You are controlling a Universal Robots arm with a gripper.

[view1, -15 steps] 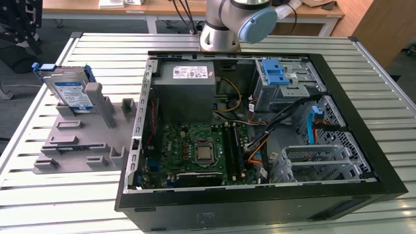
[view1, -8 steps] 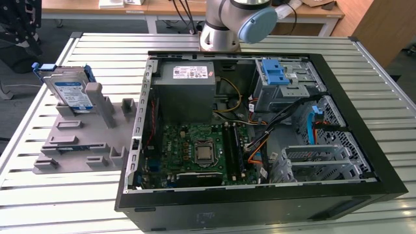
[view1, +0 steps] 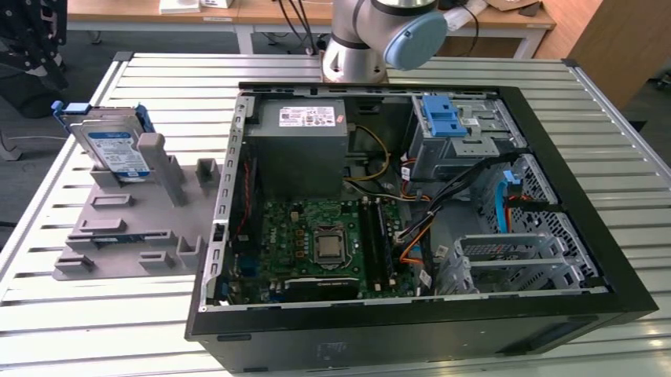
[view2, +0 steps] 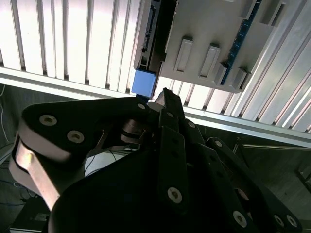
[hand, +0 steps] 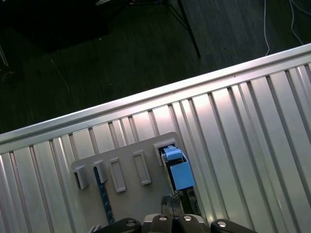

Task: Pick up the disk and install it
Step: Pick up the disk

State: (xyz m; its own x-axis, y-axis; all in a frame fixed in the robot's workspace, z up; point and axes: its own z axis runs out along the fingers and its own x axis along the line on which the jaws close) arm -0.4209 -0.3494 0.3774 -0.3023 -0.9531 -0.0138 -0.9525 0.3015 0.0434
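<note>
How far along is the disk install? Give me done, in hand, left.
Done: nothing yet; the disk stands in its grey holder beside the case. In hand: the gripper hangs above the disk's blue tab, apart from it. Left: the pick-up and the install in the open case.

The arm (view1: pixel 362 39) reaches upward, its end effector (view2: pixel 156 99) pointing down.

Silver disk (view1: pixel 113 149) (blue-edged), grey holder (view1: pixel 126 228), green motherboard (view1: pixel 278 228), black case (view1: pixel 419 345)

The disk (view1: pixel 113 149) stands in a rack (view1: pixel 115 228) to the exterior view's left of the computer case (view1: pixel 419 330).
</note>
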